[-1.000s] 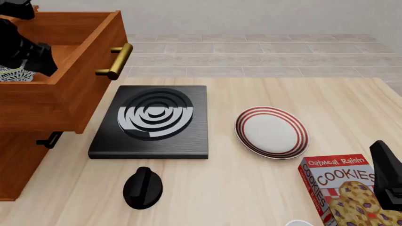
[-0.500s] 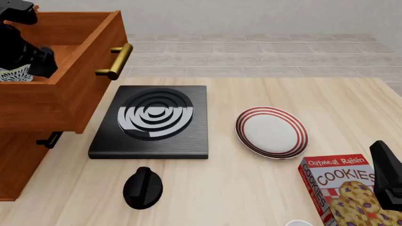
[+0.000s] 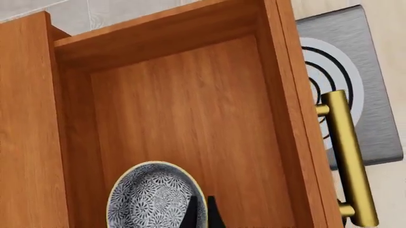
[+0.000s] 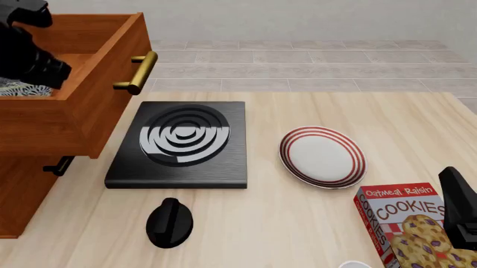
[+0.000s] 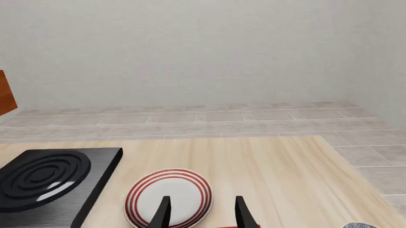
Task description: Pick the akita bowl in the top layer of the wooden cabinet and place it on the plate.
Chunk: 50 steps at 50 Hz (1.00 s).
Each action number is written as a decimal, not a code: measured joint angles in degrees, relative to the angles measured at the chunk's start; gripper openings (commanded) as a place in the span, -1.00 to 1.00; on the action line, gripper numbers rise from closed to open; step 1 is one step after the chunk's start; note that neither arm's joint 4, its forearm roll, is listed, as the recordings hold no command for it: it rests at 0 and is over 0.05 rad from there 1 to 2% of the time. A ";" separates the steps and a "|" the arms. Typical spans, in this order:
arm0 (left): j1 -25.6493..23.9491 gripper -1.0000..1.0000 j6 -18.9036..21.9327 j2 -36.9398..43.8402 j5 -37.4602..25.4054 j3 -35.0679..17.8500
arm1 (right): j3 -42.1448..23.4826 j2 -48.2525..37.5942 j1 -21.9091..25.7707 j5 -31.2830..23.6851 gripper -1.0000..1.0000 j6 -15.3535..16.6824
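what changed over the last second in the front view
The left arm shifted slightly over the open top layer, now hiding less of the akita bowl; its end effector looks shut at the bowl's rim. The plate, stove, cookie box and right arm stayed put.

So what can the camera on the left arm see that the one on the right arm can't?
Only the left wrist view shows the akita bowl lying inside the open top layer, with that drawer's brass handle and the left end effector shut on the bowl's rim. Only the right wrist view shows the plate, the open right end effector and the far wall. Both show the black stove.
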<state>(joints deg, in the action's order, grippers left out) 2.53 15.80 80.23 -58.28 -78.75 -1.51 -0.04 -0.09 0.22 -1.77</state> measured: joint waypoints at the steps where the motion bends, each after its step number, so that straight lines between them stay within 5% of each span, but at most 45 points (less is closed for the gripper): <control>1: -0.12 -1.00 0.01 -0.06 0.03 -0.03 | 0.00 0.00 0.00 0.00 1.00 0.00; 20: -2.89 -1.00 2.00 -1.83 0.11 -2.68 | 0.00 0.00 0.01 0.01 1.00 0.01; 50: -4.58 -1.00 1.32 -1.75 -2.73 -14.84 | 0.00 0.00 0.00 0.01 1.00 0.01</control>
<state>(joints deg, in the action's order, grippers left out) -2.05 17.12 78.47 -61.00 -93.59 -1.51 -0.04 -0.09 0.24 -1.76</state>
